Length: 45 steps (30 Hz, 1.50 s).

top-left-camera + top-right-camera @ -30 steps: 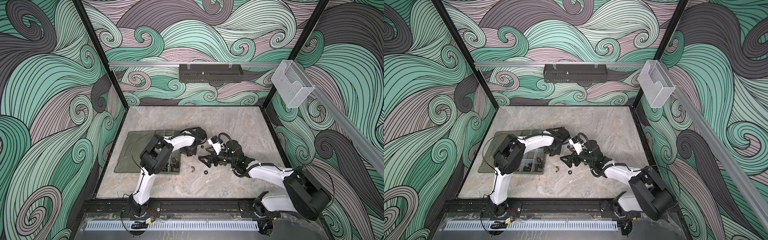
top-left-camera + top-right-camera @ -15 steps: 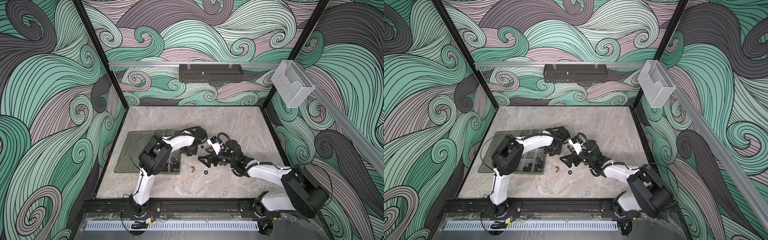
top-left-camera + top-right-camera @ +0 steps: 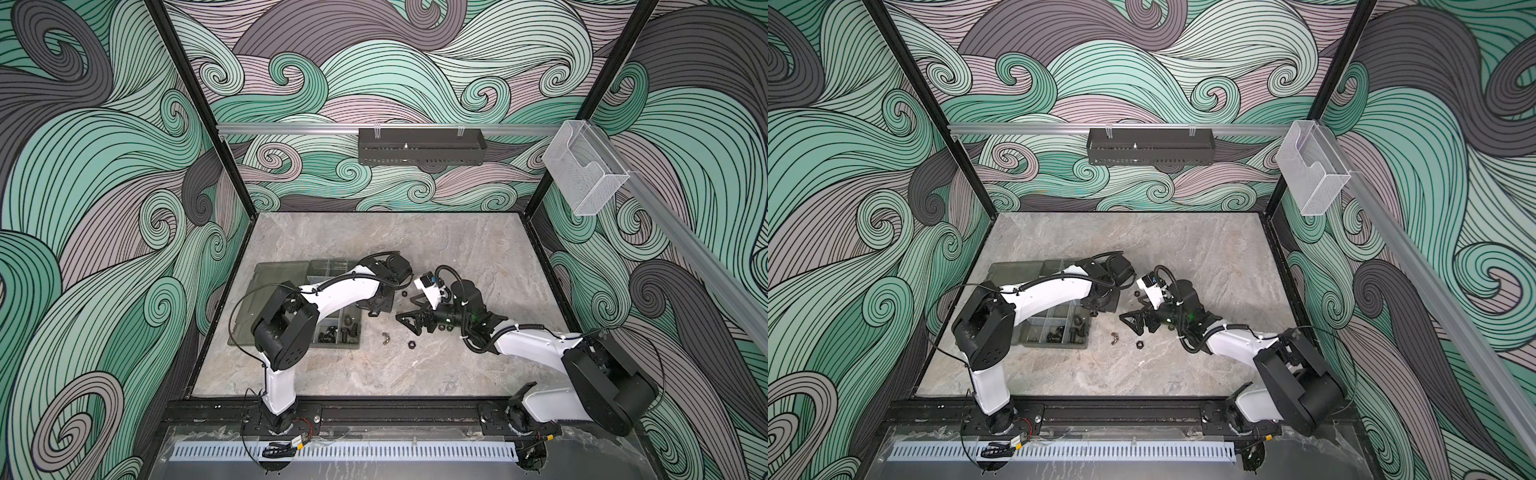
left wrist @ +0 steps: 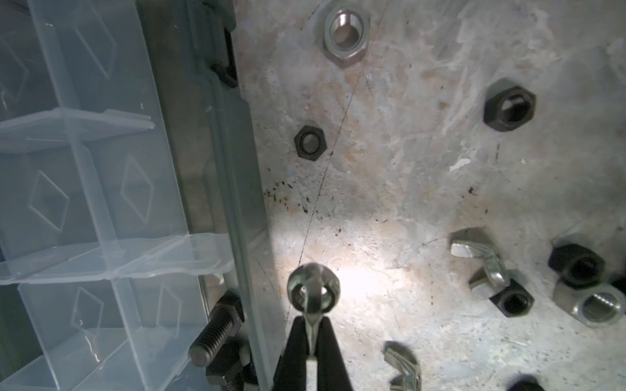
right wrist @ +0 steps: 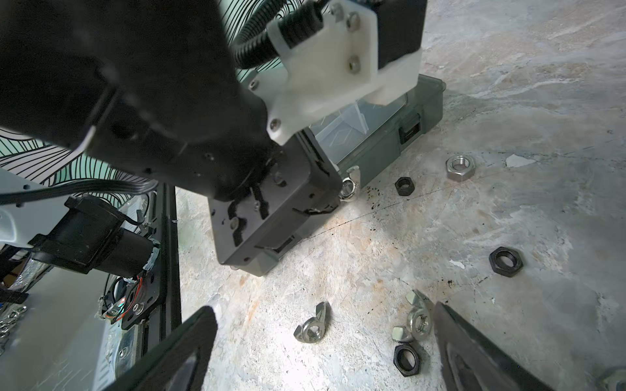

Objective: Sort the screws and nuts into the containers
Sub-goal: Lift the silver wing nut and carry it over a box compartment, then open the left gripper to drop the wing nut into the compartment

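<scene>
left gripper (image 4: 313, 335) is clamping a silver wing nut (image 4: 313, 291) by one wing. fingers (image 4: 294, 352) are closed right down on that wing, and the ring part is sticking out past the tips. wing nut is hanging just beside the box (image 4: 237, 203), on the table side of its outer wall. a bright spot is washing out the table (image 4: 389, 189) under it, but it's lifted well clear of the surface.

right gripper (image 5: 321, 309) is standing wide open, gripping nothing. it's hovering low over loose nuts (image 5: 506, 262). one winged nut is lying between its fingers, and another winged one and a black hex one are lying right by one finger. more loose nuts, black and silver, are lying scattered further out toward the box.

in both top views the two grippers are sitting close together mid-table, just right of the box. the lid (image 3: 270, 291) is lying open flat on the box's left. bolts (image 3: 337, 332) are lying in the compartments nearest the arm bases. in the left wrist view one of them is lying inside the box, against the wall.
</scene>
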{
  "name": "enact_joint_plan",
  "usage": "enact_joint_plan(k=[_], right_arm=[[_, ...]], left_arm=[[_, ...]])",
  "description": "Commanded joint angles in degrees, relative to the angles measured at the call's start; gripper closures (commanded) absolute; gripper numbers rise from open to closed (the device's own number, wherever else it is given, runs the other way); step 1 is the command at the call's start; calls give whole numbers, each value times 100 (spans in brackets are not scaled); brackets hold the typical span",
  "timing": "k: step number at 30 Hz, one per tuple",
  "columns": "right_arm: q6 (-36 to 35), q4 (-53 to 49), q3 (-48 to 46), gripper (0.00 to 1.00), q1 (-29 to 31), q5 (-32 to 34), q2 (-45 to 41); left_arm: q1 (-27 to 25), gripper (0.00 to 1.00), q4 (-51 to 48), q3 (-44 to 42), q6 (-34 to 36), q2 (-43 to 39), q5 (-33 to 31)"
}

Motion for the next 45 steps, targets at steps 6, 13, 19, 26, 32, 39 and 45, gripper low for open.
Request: enact_joint_plan(k=[6,13,19,26,32,39,45], right_arm=[[-450,256,-12,1,343,-273,-275],[-930,448,-214,1,767,-420,-639],[-1158,403,-205,1,1117,-250,-649],[-1141,350,-154,1,1123,-174,-541],[-1120,258,-92,1,1123,-188,-482],[-1178,159,-84,1,1123,-63,-463],[-1184,123,-82,1,1123,0,-495]], left_arm=[[247,98,-367,-541,-86,-1034,-322],[763,98,-476,-1369,-291,-2018,-104],[1230,98,-588,-2134,-658,-2846,95],[1604,98,-710,-2624,-972,-3168,-159],[1982,98,-254,-3073,-874,-3175,-173],[2335,97,-29,-3125,-593,-2839,-40],[2431,96,165,-3205,-494,-2734,211]])
